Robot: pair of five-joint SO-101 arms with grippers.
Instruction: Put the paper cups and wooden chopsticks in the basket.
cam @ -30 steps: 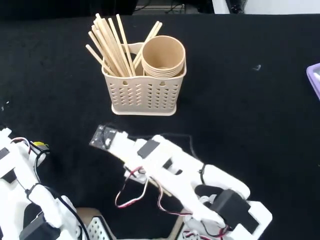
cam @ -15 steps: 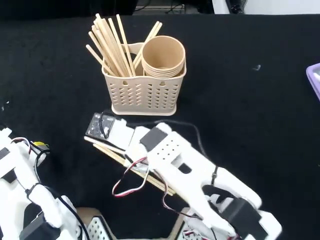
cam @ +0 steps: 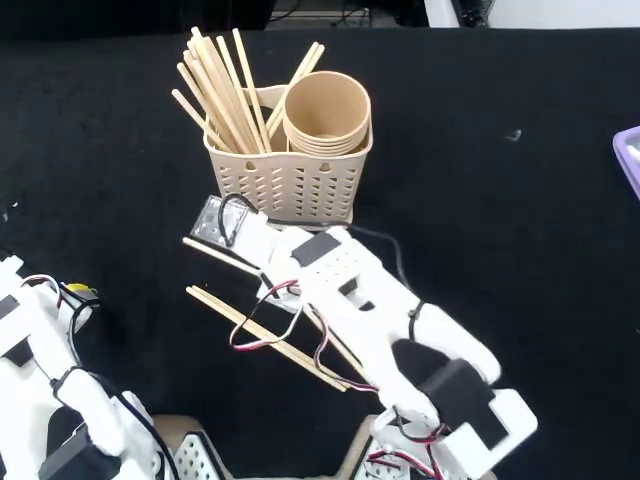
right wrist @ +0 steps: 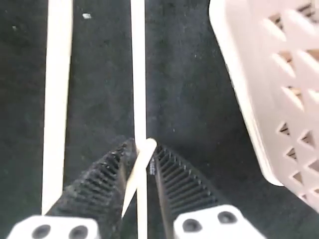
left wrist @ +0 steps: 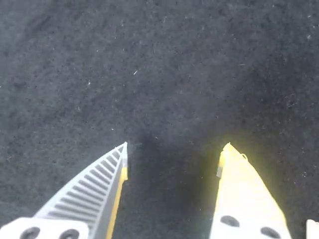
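Now basket (cam: 288, 190) holds chopsticks (cam: 222, 95) beside nested paper cups (cam: 327, 112).

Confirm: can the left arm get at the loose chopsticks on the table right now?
Probably yes. The loose chopsticks lie with their ends toward the left arm bare on the table; the right arm crosses only the other ends. The left gripper is open.
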